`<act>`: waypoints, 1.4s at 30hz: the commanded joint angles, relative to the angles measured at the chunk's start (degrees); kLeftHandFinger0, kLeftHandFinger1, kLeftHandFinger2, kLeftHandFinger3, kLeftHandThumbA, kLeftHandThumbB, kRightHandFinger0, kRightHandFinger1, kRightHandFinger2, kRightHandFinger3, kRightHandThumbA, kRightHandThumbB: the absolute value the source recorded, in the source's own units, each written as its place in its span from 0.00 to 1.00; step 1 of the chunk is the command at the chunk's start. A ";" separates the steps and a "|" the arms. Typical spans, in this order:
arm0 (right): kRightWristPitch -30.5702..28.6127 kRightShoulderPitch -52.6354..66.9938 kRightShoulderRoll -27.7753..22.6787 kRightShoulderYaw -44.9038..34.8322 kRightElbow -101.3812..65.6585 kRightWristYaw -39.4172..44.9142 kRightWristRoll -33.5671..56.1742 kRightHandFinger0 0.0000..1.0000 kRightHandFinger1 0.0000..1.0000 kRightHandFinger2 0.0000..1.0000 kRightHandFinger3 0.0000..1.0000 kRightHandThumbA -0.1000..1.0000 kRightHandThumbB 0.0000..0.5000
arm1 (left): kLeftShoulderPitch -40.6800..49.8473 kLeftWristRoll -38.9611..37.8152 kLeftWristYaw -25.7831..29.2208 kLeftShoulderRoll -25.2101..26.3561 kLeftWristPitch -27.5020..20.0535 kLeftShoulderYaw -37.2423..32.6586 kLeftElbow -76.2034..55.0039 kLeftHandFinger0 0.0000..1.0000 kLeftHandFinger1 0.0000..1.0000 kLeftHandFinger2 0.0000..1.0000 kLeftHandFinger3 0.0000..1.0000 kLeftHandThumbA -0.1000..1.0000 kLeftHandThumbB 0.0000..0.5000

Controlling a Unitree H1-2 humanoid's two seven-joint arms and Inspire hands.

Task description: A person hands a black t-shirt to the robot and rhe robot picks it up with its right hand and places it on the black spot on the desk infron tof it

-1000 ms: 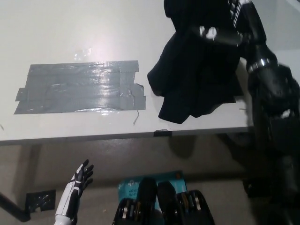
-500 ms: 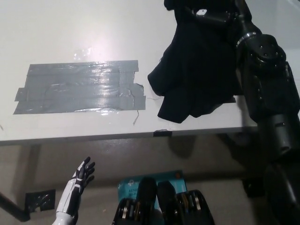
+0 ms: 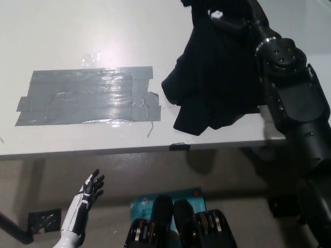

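Black fabric is lying in a bunched mass at the one o'clock part of the head view: this is the black t-shirt [image 3: 214, 82], and its lower folds are spread on the white desk [image 3: 77, 31] near the front edge. My right hand [image 3: 227, 15] is sitting at the top edge of the view, at about one o'clock, buried in the upper part of the garment; it is closed on the cloth, though the fingers themselves are mostly lost against the dark fabric. My black right arm [image 3: 295, 103] is running from the three o'clock side up toward that hand, passing beside the shirt's right edge. The taped spot [image 3: 88, 98], a grey-looking patch of overlapping tape strips, is lying flat on the desk at about ten o'clock, well to the left of the shirt; the shirt's nearest fold is lying just beside the patch's right end and is not covering it. My white left hand [image 3: 89, 192] is resting below the desk edge at about seven o'clock, fingers spread apart and holding nothing. A small dark tab [image 3: 178, 146] is sitting on the desk's front edge, below the shirt.
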 commanded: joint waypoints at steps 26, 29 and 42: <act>1.64 -9.08 -8.42 -6.31 -30.13 -2.49 -1.49 0.10 0.51 0.87 0.87 0.00 0.26 | -1.90 0.36 -0.75 1.38 -1.11 -0.42 -0.52 1.00 1.00 1.00 1.00 1.00 1.00; 1.64 -5.70 -7.94 -6.37 -29.69 -3.55 -2.27 0.02 0.48 0.89 0.96 0.00 0.24 | -2.06 0.47 -0.76 1.27 -1.74 -0.57 -0.13 1.00 1.00 1.00 1.00 1.00 1.00; -13.71 2.27 -1.38 -2.77 -6.88 -10.66 -5.19 0.09 0.40 0.99 1.00 0.00 0.28 | -2.86 0.44 -0.37 1.01 -1.59 -0.38 -0.60 1.00 1.00 1.00 1.00 1.00 1.00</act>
